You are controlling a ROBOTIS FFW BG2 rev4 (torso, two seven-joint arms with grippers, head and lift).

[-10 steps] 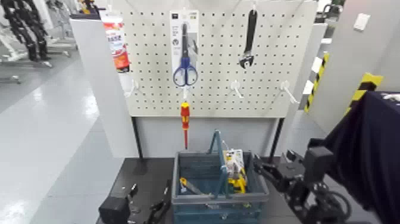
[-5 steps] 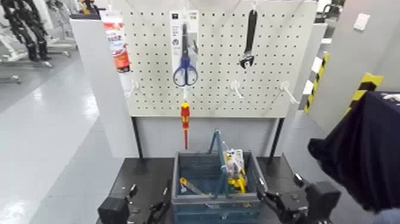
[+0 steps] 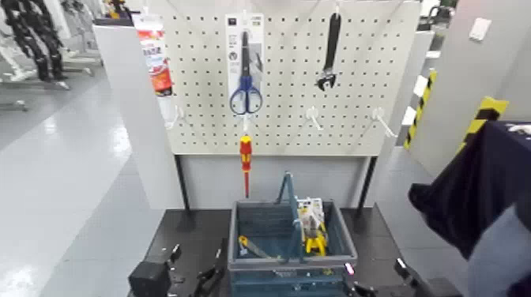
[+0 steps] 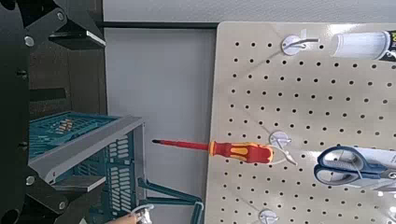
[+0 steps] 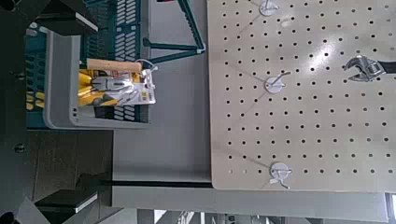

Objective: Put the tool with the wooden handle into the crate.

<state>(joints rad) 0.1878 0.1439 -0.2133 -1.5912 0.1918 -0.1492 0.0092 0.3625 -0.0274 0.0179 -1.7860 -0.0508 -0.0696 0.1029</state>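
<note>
The blue-grey crate (image 3: pixel 289 261) with its teal loop handle (image 3: pixel 289 207) stands on the dark table below the pegboard. Inside it, at the left, lies a tool with a yellow handle (image 3: pixel 251 248), its handle toward the front-left wall and pale grey blade pointing inward. My right gripper (image 3: pixel 379 286) is low at the picture's bottom edge, right of the crate, open and empty; in its wrist view the right gripper (image 5: pixel 70 110) faces the crate (image 5: pixel 56 84) from the side. My left gripper (image 3: pixel 190 275) rests open at the crate's front left.
A yellow and white packaged item (image 3: pixel 314 225) lies in the crate's right half. On the pegboard (image 3: pixel 355 79) hang blue scissors (image 3: pixel 246 75), a black wrench (image 3: pixel 330 51) and a red-and-yellow screwdriver (image 3: pixel 246 162). A dark cloth shape (image 3: pixel 482 197) fills the right.
My right arm has dropped from beside the crate's right wall down to the picture's bottom edge, still open. The left arm and the crate's contents have not moved.
</note>
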